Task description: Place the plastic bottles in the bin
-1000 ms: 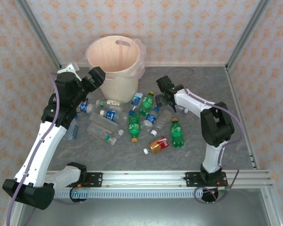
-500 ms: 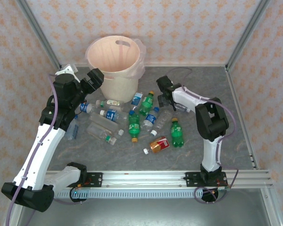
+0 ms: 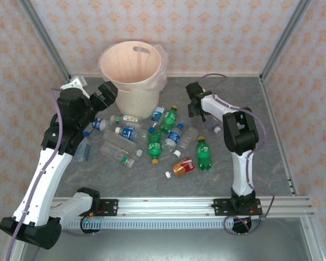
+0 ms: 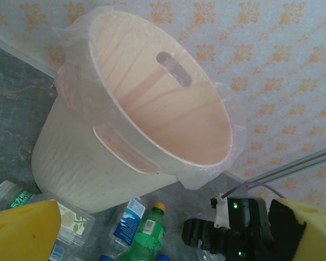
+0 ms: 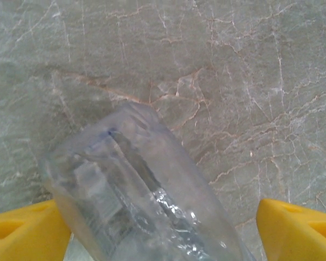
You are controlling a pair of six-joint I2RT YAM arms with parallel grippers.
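Roughly a dozen plastic bottles point(image 3: 154, 142) lie mid-table near the far-edge bin point(image 3: 131, 95), and my right gripper point(image 3: 195, 111) has just begun narrowing around a clear bottle point(image 5: 146, 196), fingers apart and not yet clamped, so a pick looks underway, while my left gripper point(image 3: 110, 90) gapes empty.

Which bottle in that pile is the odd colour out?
The red-orange plastic bottle, lying on its side at the pile's near edge, just left of a green plastic bottle. Every other bottle is green or clear.
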